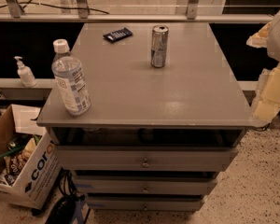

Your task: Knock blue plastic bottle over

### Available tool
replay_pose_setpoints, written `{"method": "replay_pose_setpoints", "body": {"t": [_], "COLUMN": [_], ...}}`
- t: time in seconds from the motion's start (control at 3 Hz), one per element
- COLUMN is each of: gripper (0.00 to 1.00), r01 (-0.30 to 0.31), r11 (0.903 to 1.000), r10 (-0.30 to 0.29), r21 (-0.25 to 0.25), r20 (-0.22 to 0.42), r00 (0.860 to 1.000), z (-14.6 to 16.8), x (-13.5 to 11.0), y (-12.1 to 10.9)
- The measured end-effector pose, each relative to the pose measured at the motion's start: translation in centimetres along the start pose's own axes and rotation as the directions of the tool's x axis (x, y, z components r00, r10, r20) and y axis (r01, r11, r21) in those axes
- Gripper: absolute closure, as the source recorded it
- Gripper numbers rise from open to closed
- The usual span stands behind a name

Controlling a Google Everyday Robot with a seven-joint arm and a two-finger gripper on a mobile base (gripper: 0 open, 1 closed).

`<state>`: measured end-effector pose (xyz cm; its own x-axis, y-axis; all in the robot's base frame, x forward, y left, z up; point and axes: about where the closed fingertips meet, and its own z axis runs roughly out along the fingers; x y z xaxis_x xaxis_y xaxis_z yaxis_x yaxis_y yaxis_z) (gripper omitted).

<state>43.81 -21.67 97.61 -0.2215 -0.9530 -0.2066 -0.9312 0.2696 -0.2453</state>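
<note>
The blue plastic bottle (71,78), clear and bluish with a white cap and a printed label, stands upright near the front left corner of the grey cabinet top (177,97). My gripper (269,94) shows as a pale, yellowish shape at the right edge of the view, just off the cabinet's right side. It is far to the right of the bottle and does not touch it.
A silver drink can (159,46) stands upright at the back middle of the top. A small black device (117,34) lies behind it to the left. A white pump bottle (24,72) sits on a ledge at left. A cardboard box (28,171) stands on the floor at lower left.
</note>
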Motion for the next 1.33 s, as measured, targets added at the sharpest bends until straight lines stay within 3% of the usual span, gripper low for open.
{"method": "replay_pose_setpoints", "body": {"t": [0.33, 0.67, 1.0, 1.33], "gripper": [0.0, 0.0, 0.0, 0.0], "r01": [0.0, -0.019, -0.039, -0.029], "r11": [1.0, 0.9998, 0.9987, 0.9975], "r10": [0.0, 0.02, 0.046, 0.052], "r21": [0.002, -0.007, -0.033, -0.065], "r20": [0.0, 0.077, 0.224, 0.394], "r00": [1.0, 0.997, 0.974, 0.918], "z": [0.0, 1.0, 3.2, 5.1], "x": [0.0, -0.7, -3.7, -7.8], "y": [0.0, -0.1, 0.1, -0.1]}}
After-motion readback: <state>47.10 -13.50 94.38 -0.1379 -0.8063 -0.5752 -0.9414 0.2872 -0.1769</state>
